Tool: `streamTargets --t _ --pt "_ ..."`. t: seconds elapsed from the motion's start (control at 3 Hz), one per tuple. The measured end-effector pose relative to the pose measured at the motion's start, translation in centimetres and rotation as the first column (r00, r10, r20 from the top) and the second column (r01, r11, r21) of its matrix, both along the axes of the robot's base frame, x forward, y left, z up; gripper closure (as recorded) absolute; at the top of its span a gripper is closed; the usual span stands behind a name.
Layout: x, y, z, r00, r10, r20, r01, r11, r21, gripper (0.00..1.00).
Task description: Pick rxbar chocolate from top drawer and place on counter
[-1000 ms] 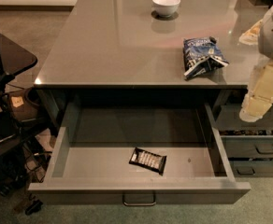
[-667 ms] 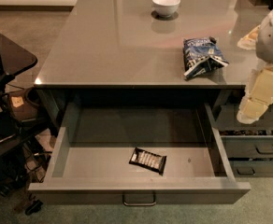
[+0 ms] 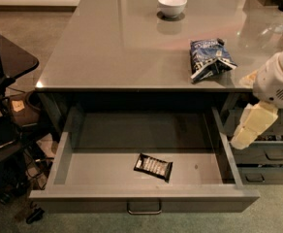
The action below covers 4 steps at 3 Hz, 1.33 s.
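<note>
We see the wide, shallow grey metal top drawer [image 3: 62, 160] pulled fully out from under the large glossy grey bench [image 3: 122, 47]. Its small curved metal handle [image 3: 144, 208] sits at the front centre. The small flat black-wrapped rxbar chocolate [image 3: 153, 166] lies on the drawer floor, slightly angled. It is near the front wall and about midway between the two side walls, touching neither.

The cream-coloured tool [image 3: 244, 134] hangs at the right edge of the view below the rounded white arm housing [image 3: 279, 79], angled down and to the left. It sits just outside the drawer's right wall, in front of the narrower grey side drawers with dark handles [image 3: 273, 154], and a little above the level of the bench top. It is fully open. We see nothing in its grasp, and it is well apart from the rxbar chocolate.

On the bench, a small round white bowl [image 3: 172, 5] stands toward the far side. A crumpled blue-and-white chip bag [image 3: 209, 58] lies near the front right edge, close to the arm housing. A small black side table [image 3: 11, 57] stands to the left of the bench.
</note>
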<state>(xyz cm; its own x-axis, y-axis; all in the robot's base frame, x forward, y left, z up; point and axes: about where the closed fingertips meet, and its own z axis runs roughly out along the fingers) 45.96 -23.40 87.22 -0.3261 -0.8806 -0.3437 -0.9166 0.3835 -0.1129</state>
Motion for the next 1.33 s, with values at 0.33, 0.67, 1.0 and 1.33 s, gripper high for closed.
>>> streamTargets --t 0.33,0.67,1.0,1.33 --pt "-1.6 -1.1 -3.4 0.9972 -0.067 -0.033 0.068 0.997 0.036 0.0" --pt "-1.6 -1.1 -3.4 0.9972 -0.067 -0.033 0.068 0.997 0.037 0.0" --pt "-2.0 1.2 -5.9 0.9978 -0.061 -0.025 0.064 0.991 0.115 0.0" --pt "-4.0 7.5 -9.4 0.9994 -0.035 -0.005 0.035 0.96 0.278 0.0"
